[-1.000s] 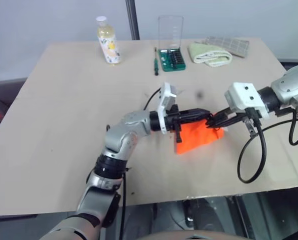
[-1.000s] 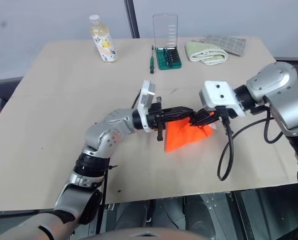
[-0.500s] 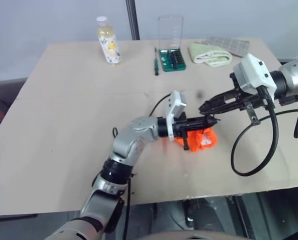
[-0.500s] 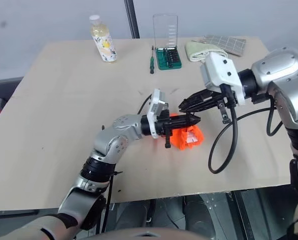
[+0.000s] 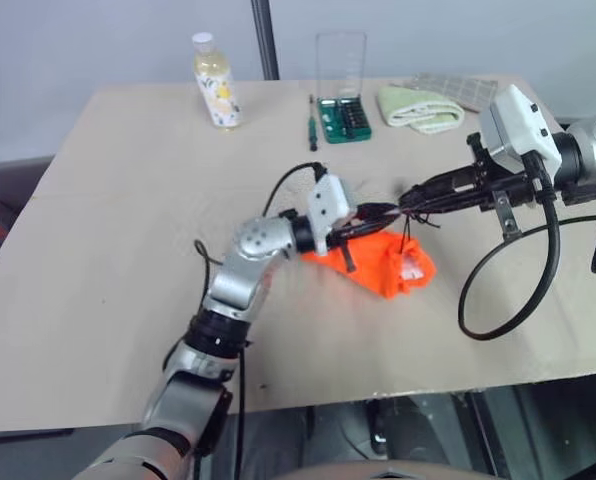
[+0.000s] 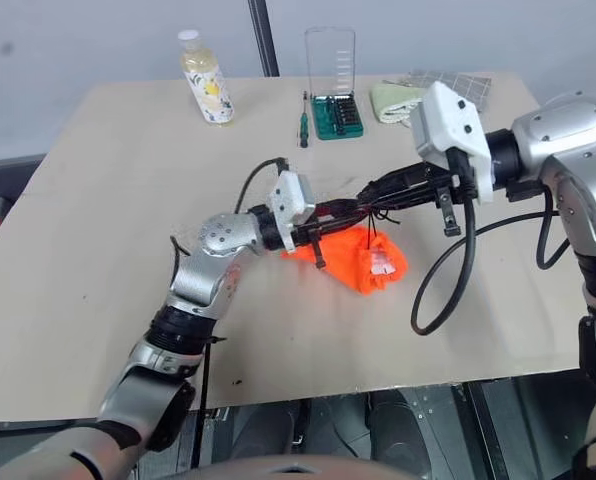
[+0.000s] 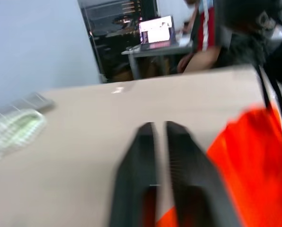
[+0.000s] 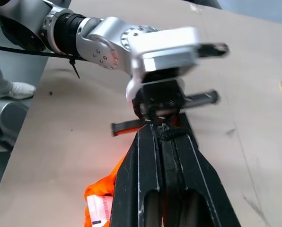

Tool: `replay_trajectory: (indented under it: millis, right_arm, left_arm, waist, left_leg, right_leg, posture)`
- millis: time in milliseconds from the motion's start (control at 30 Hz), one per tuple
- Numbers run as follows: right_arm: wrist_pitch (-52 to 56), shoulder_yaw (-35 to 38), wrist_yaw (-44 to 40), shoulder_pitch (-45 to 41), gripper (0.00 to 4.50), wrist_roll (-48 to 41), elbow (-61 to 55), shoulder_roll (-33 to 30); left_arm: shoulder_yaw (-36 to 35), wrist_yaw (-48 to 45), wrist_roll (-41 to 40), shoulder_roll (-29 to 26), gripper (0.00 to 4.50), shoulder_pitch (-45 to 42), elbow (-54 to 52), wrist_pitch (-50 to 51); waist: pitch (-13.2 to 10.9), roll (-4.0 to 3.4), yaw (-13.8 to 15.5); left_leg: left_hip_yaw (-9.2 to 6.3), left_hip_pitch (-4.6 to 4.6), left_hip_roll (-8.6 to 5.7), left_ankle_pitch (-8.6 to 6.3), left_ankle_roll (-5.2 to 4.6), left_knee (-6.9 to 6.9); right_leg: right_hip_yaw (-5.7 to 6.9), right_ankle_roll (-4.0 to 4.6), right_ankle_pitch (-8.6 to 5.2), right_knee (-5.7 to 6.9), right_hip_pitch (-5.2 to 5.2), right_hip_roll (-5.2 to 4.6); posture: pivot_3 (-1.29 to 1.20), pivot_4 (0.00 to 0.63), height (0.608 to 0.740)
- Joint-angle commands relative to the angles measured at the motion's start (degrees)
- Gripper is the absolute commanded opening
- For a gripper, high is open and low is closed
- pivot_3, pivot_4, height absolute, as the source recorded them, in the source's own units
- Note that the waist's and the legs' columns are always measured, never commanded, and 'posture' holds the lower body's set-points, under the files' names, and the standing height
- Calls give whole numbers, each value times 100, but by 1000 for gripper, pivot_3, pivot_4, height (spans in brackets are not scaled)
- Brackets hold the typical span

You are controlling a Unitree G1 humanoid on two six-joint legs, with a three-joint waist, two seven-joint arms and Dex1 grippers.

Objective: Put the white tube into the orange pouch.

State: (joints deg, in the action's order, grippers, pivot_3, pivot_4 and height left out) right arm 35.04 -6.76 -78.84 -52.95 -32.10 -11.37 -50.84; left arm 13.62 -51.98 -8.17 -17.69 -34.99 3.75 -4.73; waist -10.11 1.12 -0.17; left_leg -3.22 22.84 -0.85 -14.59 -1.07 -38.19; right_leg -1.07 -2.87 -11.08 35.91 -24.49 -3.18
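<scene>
As the right fingers [image 8: 145, 161] pinched shut on the cord [image 5: 406, 235] and the left fingers [image 7: 179, 156] stood slightly parted and empty, the pouch [image 5: 378, 262] slumped on the tabletop [image 5: 128, 200] between them. Its white patch [image 5: 410, 268] might be the tube. Pulling the cord could cinch the mouth.

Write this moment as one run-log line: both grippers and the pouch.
right gripper: shut on black cord | left gripper: slightly open, empty, beside orange pouch | pouch: crumpled on table

No lettering can be read anywhere. The small white label [image 8: 99, 211] sewn on the orange pouch [image 5: 383, 262] carries print too fine to make out, and so does the bottle [image 5: 217, 82].
</scene>
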Motion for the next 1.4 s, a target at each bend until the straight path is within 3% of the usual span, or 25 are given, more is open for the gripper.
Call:
replay_trajectory:
  millis: [33, 67, 367, 567, 800, 1133, 1400]
  right_arm:
    - [160, 386, 112, -143, 0, -282, -33, 60]
    - [184, 398, 114, -144, 0, -302, -25, 69]
    - [262, 363, 124, -81, 0, -337, -103, 45]
    - [282, 359, 104, -81, 0, -308, -93, -8]
    - [307, 348, 120, -60, 0, -290, -122, -19]
    - [408, 317, 53, -77, 0, -350, -201, -33]
    - [466, 332, 48, -59, 0, -378, -267, -32]
  left_arm:
    - [-60, 94, 136, -15, 2786, 10, -119, -667]
    - [-92, 73, 42, 1, 3136, 18, -212, -663]
    - [-243, -130, -1041, 199, 3136, -223, -819, 375]
    - [-228, -856, -1670, -146, 3136, -115, -1161, 999]
    - [-348, -1515, -1949, -578, 3136, -153, -1033, 1256]
    - [-270, -1134, -1660, 21, 3136, -478, -767, 977]
    - [-332, -1176, -1517, 120, 3136, -645, -400, 738]
  waist:
    - [0, 0, 20]
    - [0, 0, 32]
    - [0, 0, 88]
    - [0, 0, 77]
    - [0, 0, 93]
    - [0, 0, 87]
    - [0, 0, 82]
  left_leg:
    - [-1, 0, 1, 0, -1, 0]
    - [-2, 1, 1, 0, -1, -1]
    - [0, 3, 0, -1, -2, -6]
    - [1, 2, 2, -1, -2, -6]
    - [3, 2, 2, -1, -2, -8]
    - [0, 2, 1, -1, -2, -9]
    - [2, 2, 1, -1, -2, -9]
  right_leg:
    - [0, 0, 0, 0, 0, -1]
    - [0, 0, 0, 0, 0, -2]
    - [5, -3, 1, 3, 0, 2]
    - [5, -4, 2, 4, 0, 8]
    - [4, -4, 1, 4, 1, 9]
    - [5, -4, 2, 2, 3, 9]
    - [4, -5, 2, 3, 3, 9]
  posture:
    - [0, 150, 740]
    - [0, 150, 740]
    - [0, 150, 740]
    - [0, 150, 740]
    - [0, 150, 740]
    - [0, 150, 740]
    - [0, 150, 740]
